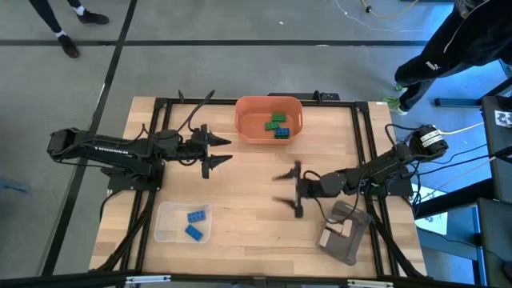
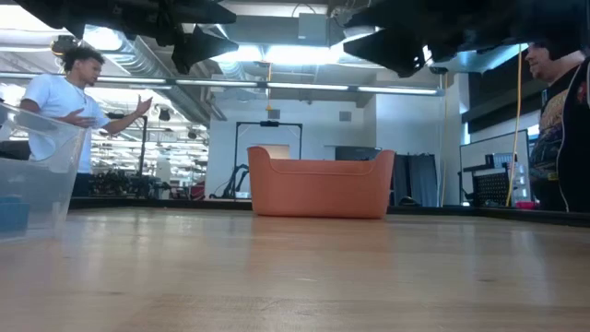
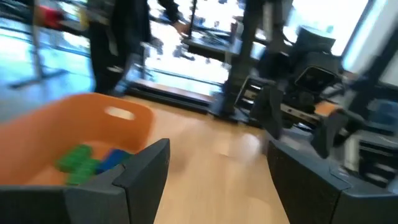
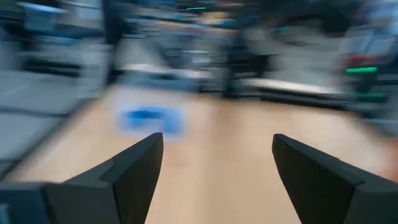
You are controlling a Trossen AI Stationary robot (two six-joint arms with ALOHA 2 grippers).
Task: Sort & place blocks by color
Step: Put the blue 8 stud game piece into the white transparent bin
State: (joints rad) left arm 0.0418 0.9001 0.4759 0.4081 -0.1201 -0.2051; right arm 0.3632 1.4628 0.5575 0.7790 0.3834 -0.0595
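Reading perhaps "TROSSEN", left arm [image 1: 104, 149]

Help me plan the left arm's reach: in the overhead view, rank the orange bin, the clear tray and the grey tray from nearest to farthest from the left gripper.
From the left gripper, open above the table's left half:
1. Orange bin, just beyond it toward the table's far edge, holding green and blue blocks.
2. Clear tray, at the near left, holding two blue blocks.
3. Grey tray, at the near right, below the right arm.
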